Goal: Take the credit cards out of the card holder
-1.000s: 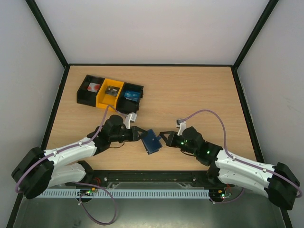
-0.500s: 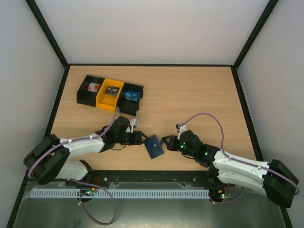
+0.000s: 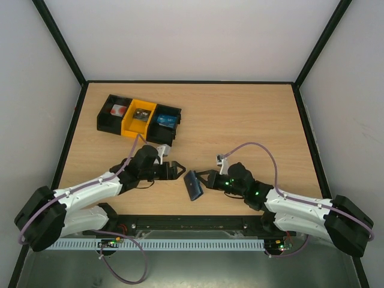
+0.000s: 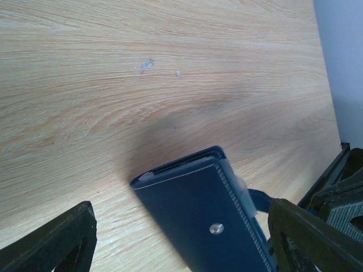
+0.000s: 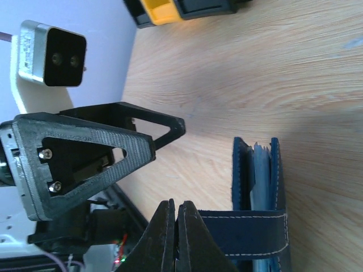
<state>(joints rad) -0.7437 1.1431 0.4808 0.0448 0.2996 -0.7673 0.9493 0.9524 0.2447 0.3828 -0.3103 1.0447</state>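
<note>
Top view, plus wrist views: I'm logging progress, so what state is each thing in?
left gripper: open, gripping nothing.
right gripper: shut on the card holder.
card holder: closed, tilted on edge.
credit cards: inside the card holder.

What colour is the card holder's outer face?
The card holder is dark navy with pale edge stitching; best seen in left wrist view.
</note>
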